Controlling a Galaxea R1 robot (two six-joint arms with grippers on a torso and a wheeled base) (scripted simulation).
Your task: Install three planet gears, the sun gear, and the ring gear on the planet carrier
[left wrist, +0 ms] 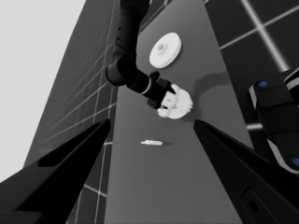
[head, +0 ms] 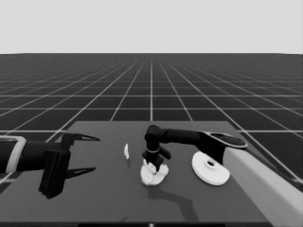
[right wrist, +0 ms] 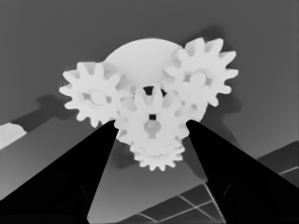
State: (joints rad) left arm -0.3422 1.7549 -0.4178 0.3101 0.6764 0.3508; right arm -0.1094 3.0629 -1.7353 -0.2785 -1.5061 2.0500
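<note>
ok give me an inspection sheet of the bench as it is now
surface: dark table
job's things: four gears clustered on the smaller round part; larger round part lies apart, not yet on
clutter: thin white piece, apart from the gears
grippers: left end effector open, parked over the table's left end; right end effector down at the gears
cables: nothing seen
surroundings: grid floor; dark machinery past the table's edge

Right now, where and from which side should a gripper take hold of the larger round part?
The larger round part lies flat, apart from the gears. Probably best to come from above and pinch its outer rim; the right gripper, over the gears, is nearer.
</note>
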